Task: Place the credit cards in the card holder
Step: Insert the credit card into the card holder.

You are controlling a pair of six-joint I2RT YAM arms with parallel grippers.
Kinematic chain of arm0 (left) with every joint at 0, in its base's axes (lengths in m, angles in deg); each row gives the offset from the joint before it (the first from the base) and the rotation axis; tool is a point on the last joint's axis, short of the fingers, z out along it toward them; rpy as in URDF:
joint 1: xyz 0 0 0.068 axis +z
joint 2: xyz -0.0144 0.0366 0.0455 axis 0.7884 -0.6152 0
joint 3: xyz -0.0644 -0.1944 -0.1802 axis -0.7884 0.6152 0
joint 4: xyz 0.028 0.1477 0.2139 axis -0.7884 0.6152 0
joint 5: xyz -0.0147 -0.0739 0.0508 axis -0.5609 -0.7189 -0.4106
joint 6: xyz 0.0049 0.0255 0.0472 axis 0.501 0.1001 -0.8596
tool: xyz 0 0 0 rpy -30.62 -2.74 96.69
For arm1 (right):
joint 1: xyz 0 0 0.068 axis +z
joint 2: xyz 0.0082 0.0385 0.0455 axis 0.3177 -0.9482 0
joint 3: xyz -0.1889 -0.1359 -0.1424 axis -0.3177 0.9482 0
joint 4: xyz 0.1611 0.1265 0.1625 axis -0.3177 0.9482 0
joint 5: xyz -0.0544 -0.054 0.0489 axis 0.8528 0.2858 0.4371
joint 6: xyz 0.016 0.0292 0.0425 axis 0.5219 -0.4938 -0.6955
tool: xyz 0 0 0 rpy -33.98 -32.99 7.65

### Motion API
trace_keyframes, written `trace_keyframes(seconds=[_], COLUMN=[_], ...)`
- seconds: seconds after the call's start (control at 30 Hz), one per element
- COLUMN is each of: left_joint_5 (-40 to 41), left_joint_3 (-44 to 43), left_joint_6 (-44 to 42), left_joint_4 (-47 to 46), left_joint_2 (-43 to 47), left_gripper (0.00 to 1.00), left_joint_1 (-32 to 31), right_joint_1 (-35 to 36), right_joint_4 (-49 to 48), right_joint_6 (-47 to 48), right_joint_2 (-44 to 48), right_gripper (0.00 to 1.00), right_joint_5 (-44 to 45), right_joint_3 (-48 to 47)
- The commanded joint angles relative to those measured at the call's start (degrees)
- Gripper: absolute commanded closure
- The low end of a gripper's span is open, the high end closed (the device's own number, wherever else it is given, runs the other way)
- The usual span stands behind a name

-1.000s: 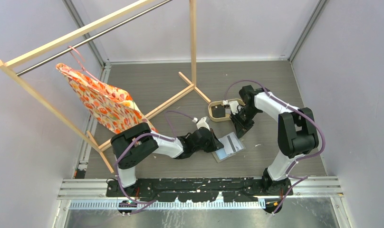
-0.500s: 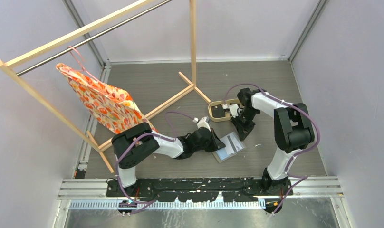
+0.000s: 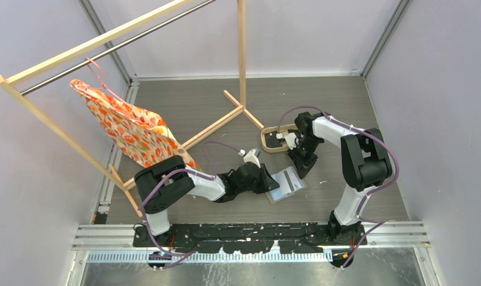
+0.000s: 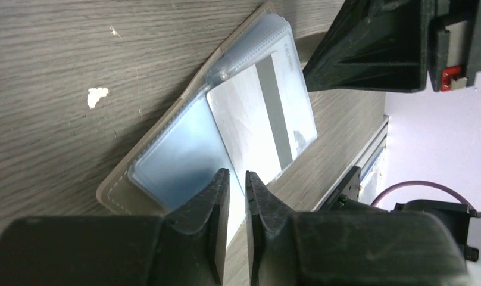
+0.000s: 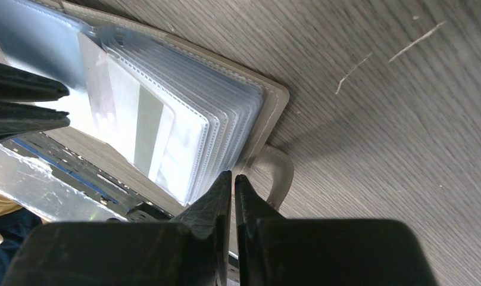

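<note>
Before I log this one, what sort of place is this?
Probably an enclosed robot test cell: blank panel walls, arms bolted to a metal rail, and a staged wooden rack holding a floral bag.

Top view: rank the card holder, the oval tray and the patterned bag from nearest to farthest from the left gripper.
1. card holder: right at the left gripper, mid-table.
2. oval tray: just behind, toward the back wall.
3. patterned bag: far off on the left side.
</note>
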Motion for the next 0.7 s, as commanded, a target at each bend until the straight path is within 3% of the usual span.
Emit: trace_keyframes(seconds=[0.0,0.67], left_joint_5=[-0.05,-2.67], left_joint_3=[2.01,-2.47], left_joint_6=[-1.38,3.11], left_joint_4=[-0.94,-2.93], left_joint_2=[4.38,-3.93], left_gripper=[0.80,0.61], left_joint_1=[-0.44,-1.01], right_joint_1=[0.31,1.15], right_joint_4=[1.02,0.98], right_joint_6=[0.45,0.46], right_joint_2=[-0.08,-0.60], right_gripper=[0.89,0.89], right_joint_5=[-1.00,-1.35], right_joint_3=[-0.37,-0.29])
